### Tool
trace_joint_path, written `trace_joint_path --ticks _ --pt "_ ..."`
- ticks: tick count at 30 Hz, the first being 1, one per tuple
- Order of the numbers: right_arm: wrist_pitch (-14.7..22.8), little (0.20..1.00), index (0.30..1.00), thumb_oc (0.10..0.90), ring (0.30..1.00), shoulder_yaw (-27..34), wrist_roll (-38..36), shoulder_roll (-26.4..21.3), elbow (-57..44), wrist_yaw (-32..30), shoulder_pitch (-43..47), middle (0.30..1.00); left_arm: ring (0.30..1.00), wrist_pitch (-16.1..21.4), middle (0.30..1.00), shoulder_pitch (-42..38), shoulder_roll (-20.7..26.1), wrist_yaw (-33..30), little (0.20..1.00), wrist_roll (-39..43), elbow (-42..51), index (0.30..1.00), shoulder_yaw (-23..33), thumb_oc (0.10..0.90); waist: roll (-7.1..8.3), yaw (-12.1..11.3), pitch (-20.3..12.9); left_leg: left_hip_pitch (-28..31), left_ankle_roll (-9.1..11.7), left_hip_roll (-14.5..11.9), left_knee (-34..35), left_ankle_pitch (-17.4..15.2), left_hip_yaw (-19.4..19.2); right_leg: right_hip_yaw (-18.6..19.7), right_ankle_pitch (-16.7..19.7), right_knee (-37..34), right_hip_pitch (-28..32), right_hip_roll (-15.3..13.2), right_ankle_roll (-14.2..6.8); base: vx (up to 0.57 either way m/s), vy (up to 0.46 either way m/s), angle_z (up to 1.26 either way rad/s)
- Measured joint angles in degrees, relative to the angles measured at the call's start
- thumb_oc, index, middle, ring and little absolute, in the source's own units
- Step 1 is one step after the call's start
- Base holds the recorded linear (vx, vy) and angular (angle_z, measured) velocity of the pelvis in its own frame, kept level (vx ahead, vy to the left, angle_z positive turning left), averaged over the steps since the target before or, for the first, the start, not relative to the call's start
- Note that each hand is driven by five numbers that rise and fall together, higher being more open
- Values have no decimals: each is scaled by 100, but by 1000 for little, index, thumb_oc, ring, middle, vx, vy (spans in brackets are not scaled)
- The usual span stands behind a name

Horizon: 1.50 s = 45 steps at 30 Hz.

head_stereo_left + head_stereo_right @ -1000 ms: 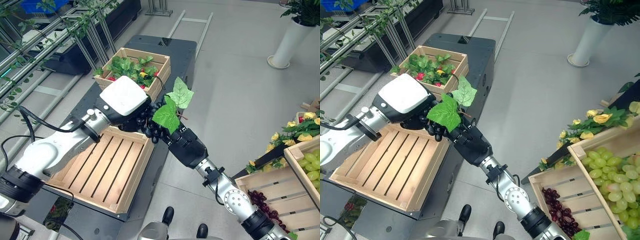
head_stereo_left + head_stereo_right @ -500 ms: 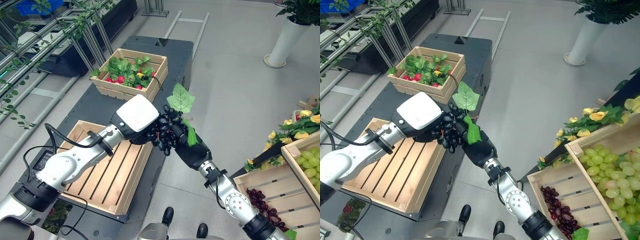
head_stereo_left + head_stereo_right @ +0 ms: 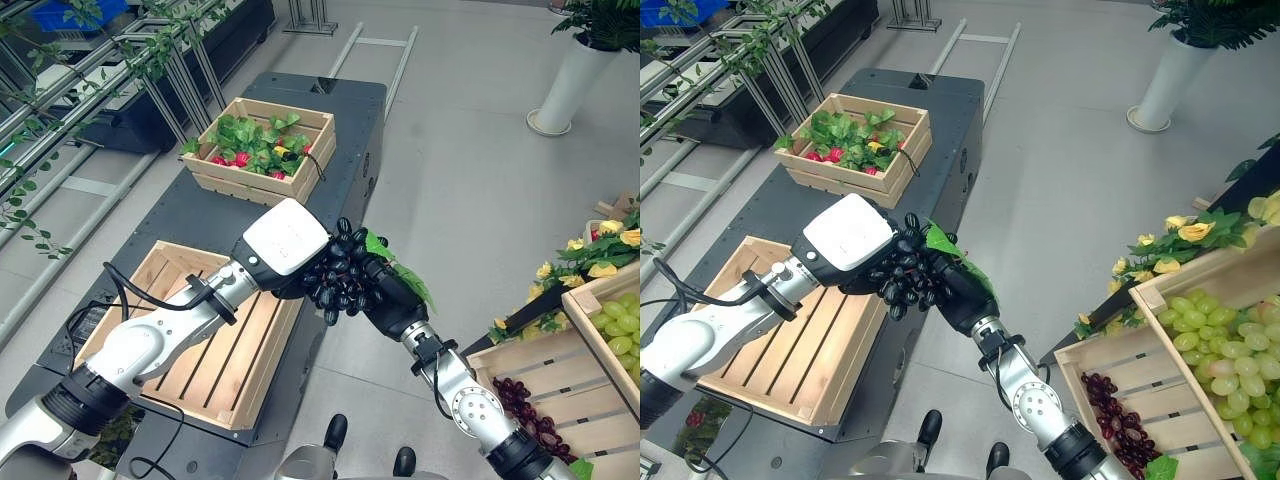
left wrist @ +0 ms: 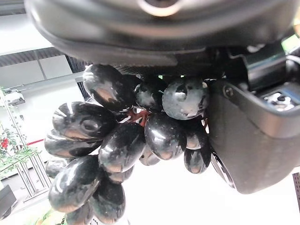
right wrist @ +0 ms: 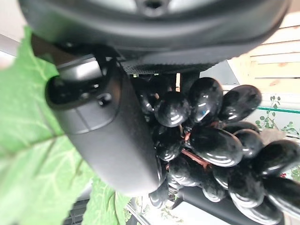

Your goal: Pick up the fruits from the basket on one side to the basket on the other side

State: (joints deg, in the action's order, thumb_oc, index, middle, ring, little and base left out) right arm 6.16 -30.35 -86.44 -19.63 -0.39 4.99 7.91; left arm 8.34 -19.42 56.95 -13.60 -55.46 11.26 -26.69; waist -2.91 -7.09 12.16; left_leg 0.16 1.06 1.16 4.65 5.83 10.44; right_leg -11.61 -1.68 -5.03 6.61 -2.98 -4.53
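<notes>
Grey polished floor runs under everything, with a dark desk point(image 3: 250, 215) on the left carrying two slatted wooden crates. On the far end sits the far crate point(image 3: 264, 148), packed with green leaves and small red and yellow fruit. Nearer, the empty crate point(image 3: 195, 335) shows bare pale slats and plain plank walls.

Over to the right, a light wooden crate of green grapes point(image 3: 1225, 350) holds round, pale, glossy berries heaped together, and just beside it the lower crate point(image 3: 1130, 400) has a bunch of dark red grapes lying against its near corner. Yellow flowers with leaves point(image 3: 1185, 235) trail along the far side of those crates, and a white planter point(image 3: 575, 85) stands far right on the floor.

Between the two sides, both hands meet in mid-air just past the right edge of the empty crate. The left hand point(image 3: 285, 250), under its white square cover, has its fingers curled onto the black grape bunch point(image 3: 338, 275); the right hand point(image 3: 960, 295) grips the same bunch from the other side, thumb wrapped against it. Oval, shiny berries hang on a reddish stem, with a green serrated leaf point(image 3: 400, 275) draped over the right hand.
</notes>
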Motion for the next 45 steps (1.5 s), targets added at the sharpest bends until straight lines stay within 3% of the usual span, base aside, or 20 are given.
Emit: trace_joint_path --ticks 3,4,5,7,14,18,23,29,37,45 --pt "-12 300 300 400 300 1 1 4 0 -3 -12 300 472 -18 472 112 -15 -91 472 0 0 472 0 515 3 2 -2 10 -2 -3 10 2 -5 1 0 0 3 0 0 0 0 0" --pt "-12 300 300 400 300 7 0 4 0 -8 -20 300 571 -18 571 115 -16 -91 571 0 0 571 0 580 4 1 -2 12 -5 -3 12 4 -5 2 0 0 5 1 0 0 0 0" --pt "-12 300 300 400 300 16 0 4 0 -14 -28 300 804 -25 804 115 -15 -96 804 0 0 804 0 736 6 1 -3 13 -5 -3 13 4 -5 2 0 0 5 0 0 0 0 0" --pt "-12 300 300 400 300 38 -1 5 0 -78 -38 300 900 -61 900 117 -20 -128 900 1 0 900 0 800 15 3 -8 17 -5 -3 16 4 -8 4 0 0 8 1 0 0 0 0" --pt "-12 300 300 400 300 107 -117 8 0 -167 -132 300 900 -305 900 186 -44 -232 900 82 -10 900 18 800 75 -1 -49 26 -5 -3 21 4 -27 18 1 0 10 -1 -2 0 0 0" --pt "-10 300 300 400 300 258 -193 48 0 -172 -223 300 900 -410 900 521 -293 -232 900 752 -15 900 331 800 80 10 -53 38 -5 -3 24 4 -49 38 5 0 12 -1 -8 -5 -2 -2" --pt "87 300 300 400 300 618 -248 99 -2 -291 -271 300 900 -572 900 914 -643 -123 900 1949 -115 900 959 800 83 -2 -56 53 -5 -10 35 4 -67 52 5 0 16 1 -8 0 0 0" --pt "164 300 300 400 300 970 -252 264 -2 -416 -418 300 900 -747 900 1244 -783 483 900 3916 -133 900 1660 800 84 -3 -57 62 -6 -10 37 3 -187 107 7 0 6 -5 -11 -3 10 -2" --pt "160 300 300 400 300 1143 -245 479 3 -452 -707 300 900 -905 900 1409 -1367 1325 900 6690 -86 900 1862 800 87 118 -67 131 -54 -29 41 -32 -517 369 46 11 -42 -18 -31 -2 24 -17" --pt "149 300 300 400 300 1179 -245 477 83 -460 -938 300 900 -846 900 1480 -1669 1448 900 7727 -49 900 1823 800 102 465 -82 259 -139 -73 43 -92 -910 700 144 6 -100 3 -46 14 12 -28"
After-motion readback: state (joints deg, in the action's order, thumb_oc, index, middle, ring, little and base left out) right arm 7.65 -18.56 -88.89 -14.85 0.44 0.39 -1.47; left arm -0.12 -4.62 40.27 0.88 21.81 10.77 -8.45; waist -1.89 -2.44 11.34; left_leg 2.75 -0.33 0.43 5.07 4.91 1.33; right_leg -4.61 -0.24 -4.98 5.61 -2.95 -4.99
